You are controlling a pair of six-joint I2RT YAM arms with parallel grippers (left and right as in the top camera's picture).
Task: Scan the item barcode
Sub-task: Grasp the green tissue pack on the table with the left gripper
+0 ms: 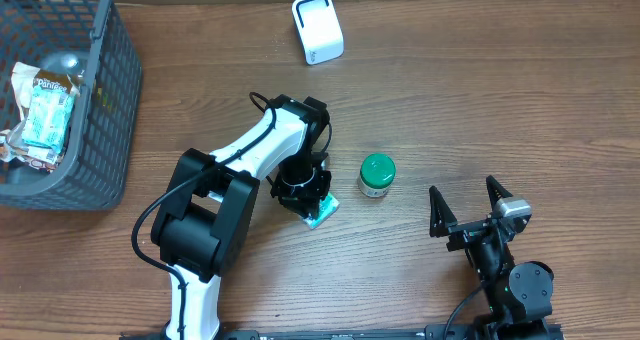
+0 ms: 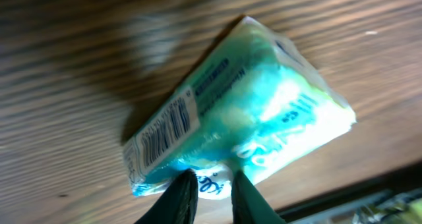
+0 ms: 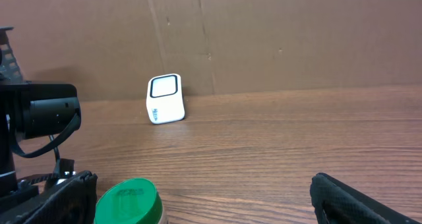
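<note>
Fingers of the left gripper [image 2: 212,196], left wrist view: close together with a narrow gap, right at the lower edge of the packet [image 2: 250,112]; cannot tell if they pinch the film or only touch it. Packet lies flat on the counter [image 2: 66,66]: teal-white soft wrap, probably light, squashy and slick, so likely to slide or crumple. Best taken across the short sides or by an end seam, leaving the barcode [image 2: 166,128] label uncovered. Overhead: packet sits mid-counter under the left wrist. Green-lidded jar [image 1: 377,175] is just beside it on the right, apart. Scanner [image 1: 318,28] is well apart toward the far edge, and the way there looks free. Basket [image 1: 105,100] with other goods is far left. Right gripper [image 1: 463,195] has its fingers wide apart and empty, near the jar. Right wrist view: its fingers are spread at the bottom corners with nothing held, the jar lid is low on the left, and the scanner stands upright by the cardboard wall [image 3: 297,33].
</note>
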